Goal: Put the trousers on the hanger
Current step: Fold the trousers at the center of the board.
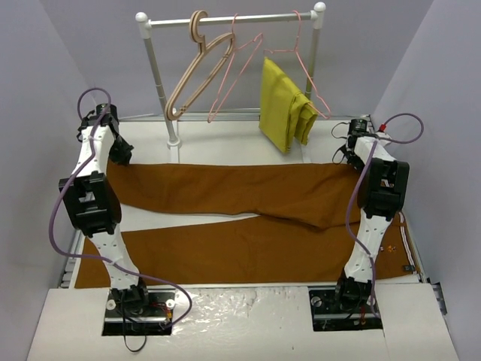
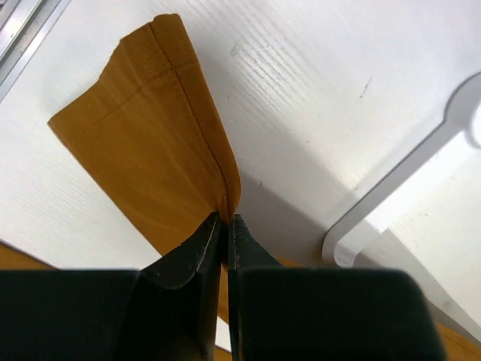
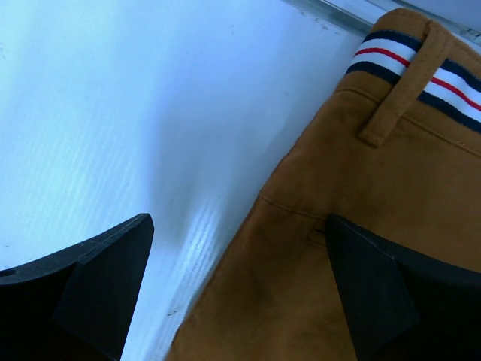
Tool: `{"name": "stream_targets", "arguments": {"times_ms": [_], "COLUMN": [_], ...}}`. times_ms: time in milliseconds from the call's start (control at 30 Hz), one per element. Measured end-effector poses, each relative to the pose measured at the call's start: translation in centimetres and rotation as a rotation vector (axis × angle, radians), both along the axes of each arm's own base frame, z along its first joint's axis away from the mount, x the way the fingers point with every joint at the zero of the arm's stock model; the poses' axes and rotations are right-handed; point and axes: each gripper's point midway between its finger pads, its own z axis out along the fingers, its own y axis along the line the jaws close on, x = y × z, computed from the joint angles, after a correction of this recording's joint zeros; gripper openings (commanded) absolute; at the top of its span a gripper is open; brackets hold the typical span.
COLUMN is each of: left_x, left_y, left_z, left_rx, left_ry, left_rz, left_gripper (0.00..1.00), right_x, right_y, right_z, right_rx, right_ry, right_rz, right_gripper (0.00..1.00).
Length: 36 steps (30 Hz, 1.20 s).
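Trousers (image 2: 146,150) cuff tight inside left tool (image 2: 227,220).

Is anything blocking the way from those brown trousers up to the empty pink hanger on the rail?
Nothing visible lies between them. The trousers lie flat below the rail; the pink hanger hangs there, flanked by a wooden hanger and a yellow garment.

The white table (image 1: 225,135) carries a white garment rack (image 1: 248,18) at its far edge, rail horizontal, with posts at left and right. A beige wooden hanger (image 1: 197,71) hooks over the rail's left part, tilted. A mustard-yellow folded garment (image 1: 282,101) hangs toward the rail's right end.
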Motion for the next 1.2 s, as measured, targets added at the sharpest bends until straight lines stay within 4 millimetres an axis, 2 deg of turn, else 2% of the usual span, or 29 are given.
{"name": "stream_targets", "arguments": {"times_ms": [133, 433, 700, 800, 833, 900, 933, 1000, 1200], "left_x": [-0.7, -2.4, -4.4, -5.2, -5.5, -5.9, -6.0, -6.2, -6.5], "left_y": [-0.3, 0.0, -0.6, -1.0, -1.1, -1.3, -1.3, -1.4, -1.1], "left_z": [1.7, 5.0, 10.8, 12.1, 12.4, 12.9, 13.1, 13.4, 13.3], "left_rx": [-0.004, -0.047, -0.088, -0.094, -0.094, -0.095, -0.095, -0.094, -0.097], "left_ry": [-0.043, -0.158, -0.350, -0.404, -0.416, -0.433, -0.442, -0.453, -0.450], "left_rz": [-0.007, 0.004, -0.014, -0.026, -0.028, -0.032, -0.034, -0.036, -0.017], "left_gripper": [0.02, 0.02, 0.02, 0.02, 0.02, 0.02, 0.02, 0.02, 0.02], "right_x": [0.4, 0.2, -0.2, -0.4, -0.5, -0.8, -1.0, -1.4, -2.0], "right_y": [-0.1, -0.3, -0.5, -0.7, -0.8, -1.0, -1.1, -1.3, -1.5], "right_z": [-0.1, -0.3, -0.5, -0.6, -0.6, -0.5, -0.5, -0.5, 1.1], "right_rx": [0.021, 0.040, 0.061, 0.069, 0.072, 0.079, 0.085, 0.096, 0.146], "right_ry": [-0.013, -0.007, 0.015, 0.023, 0.025, 0.029, 0.030, 0.035, -0.004], "right_rz": [-0.006, 0.001, 0.035, 0.047, 0.050, 0.055, 0.059, 0.062, 0.066], "right_gripper": [0.91, 0.74, 0.50, 0.40, 0.37, 0.25, 0.13, 0.01, 0.00]}}
